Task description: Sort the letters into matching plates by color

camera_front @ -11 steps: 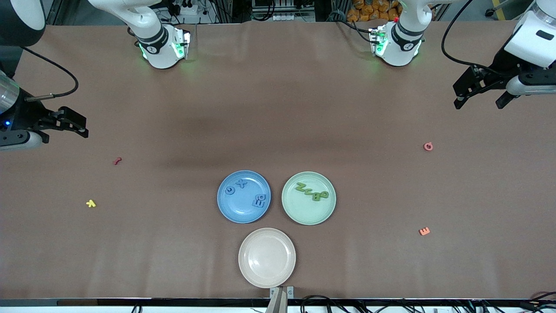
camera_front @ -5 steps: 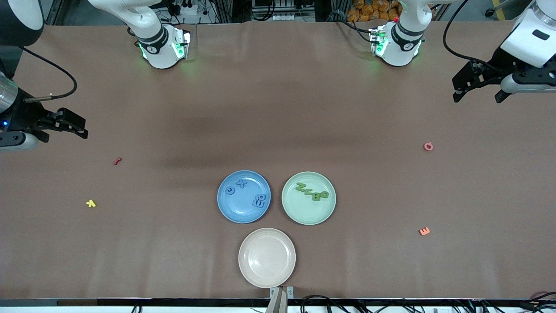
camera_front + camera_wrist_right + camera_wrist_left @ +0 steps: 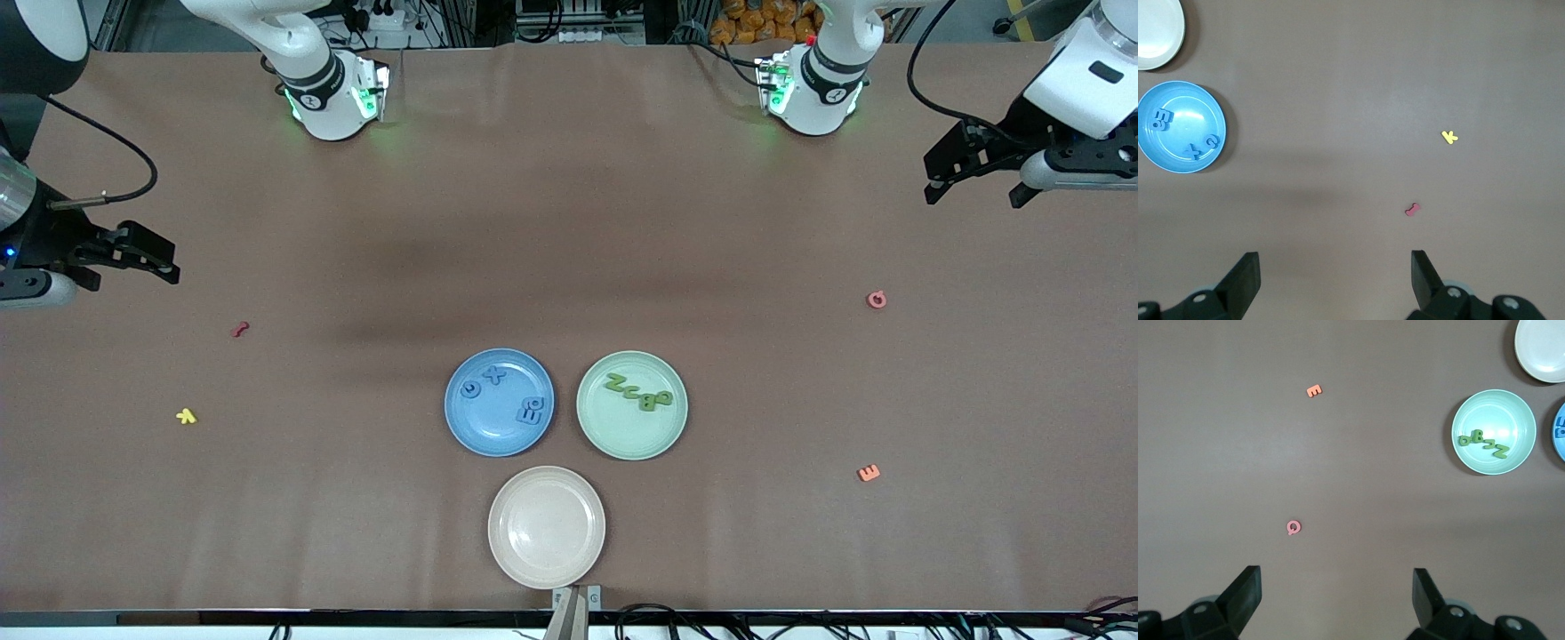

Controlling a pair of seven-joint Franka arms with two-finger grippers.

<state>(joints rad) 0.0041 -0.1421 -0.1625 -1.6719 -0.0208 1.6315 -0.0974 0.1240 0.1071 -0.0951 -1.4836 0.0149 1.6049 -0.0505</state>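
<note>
The blue plate [image 3: 480, 427] holds several blue letters [image 3: 531, 410]; it also shows in the right wrist view [image 3: 1178, 143]. The mint green plate [image 3: 622, 436] beside it, toward the left arm's end, holds several green letters [image 3: 640, 394]; it also shows in the left wrist view [image 3: 1493, 413]. My left gripper [image 3: 973, 188] is open and empty, up over the table's left-arm end [image 3: 1337, 587]. My right gripper [image 3: 151, 260] is open and empty, up over the right-arm end [image 3: 1335, 267]. Both arms wait.
A beige plate [image 3: 546, 560] lies empty, nearer the camera than the two plates. Loose letters lie about: a pink Q [image 3: 877, 300], an orange E [image 3: 869, 473], a red piece [image 3: 239, 329] and a yellow K [image 3: 186, 415].
My left gripper has drifted slightly up the front view, toward the bases' side. The right gripper has barely moved. The plates and letters have not moved.
</note>
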